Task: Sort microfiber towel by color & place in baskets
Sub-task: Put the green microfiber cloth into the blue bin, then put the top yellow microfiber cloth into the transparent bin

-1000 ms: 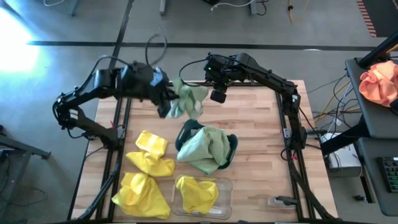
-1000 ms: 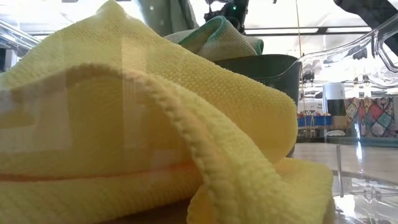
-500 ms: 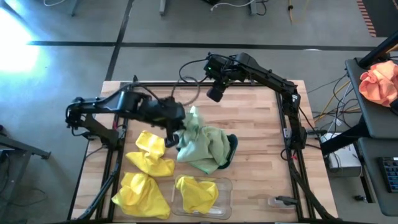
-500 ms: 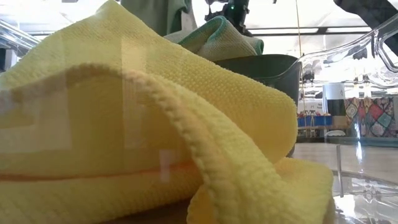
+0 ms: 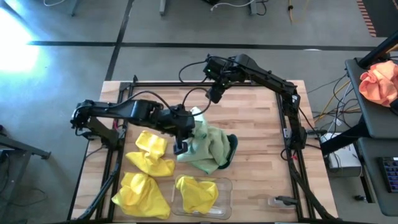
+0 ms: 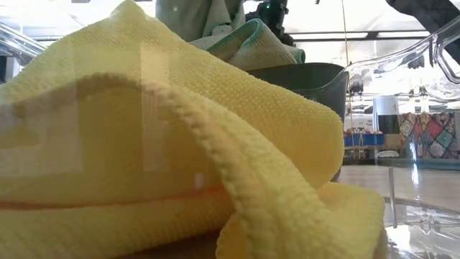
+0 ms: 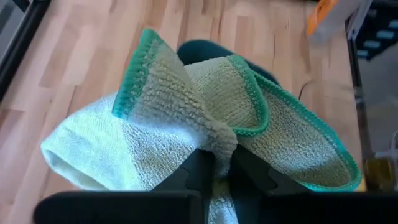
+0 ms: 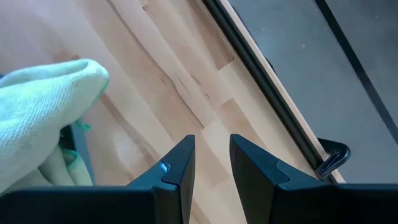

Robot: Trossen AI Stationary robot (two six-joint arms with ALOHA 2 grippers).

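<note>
My left gripper (image 5: 181, 147) is over the left end of the dark teal basket (image 5: 231, 147), shut on a pale green towel (image 7: 168, 118) with a teal hem. More green towels (image 5: 208, 152) are heaped in that basket. In the low view the held towel (image 6: 194, 14) shows above the heap (image 6: 251, 39). One yellow towel (image 5: 196, 193) lies in the clear basket (image 5: 227, 183). Two more yellow towels (image 5: 151, 154) (image 5: 142, 194) lie on the table. My right gripper (image 8: 211, 155) is open over bare wood at the table's far side (image 5: 215, 94). My left gripper pinches a bunched fold of the pale green towel (image 7: 219, 144) between its two fingers (image 7: 198, 167), slanting down from the table's left. The towel bulges ahead of the fingers, one hemmed corner (image 7: 142, 53) sticking up. Its lower part seems to lie on the green heap in the teal basket.
An orange-pink cloth (image 5: 379, 81) lies on a side table off to the right. The dark frame rails (image 5: 118, 155) run along the table's left and right sides. Bare wood (image 5: 261, 124) lies right of the teal basket and along the far edge.
My left gripper has carried the green towel from the table's far side toward the near edge and the right, and down over the teal basket. The towel, hanging free a second ago, now sits against the green heap. My right gripper has stayed at the far side.
</note>
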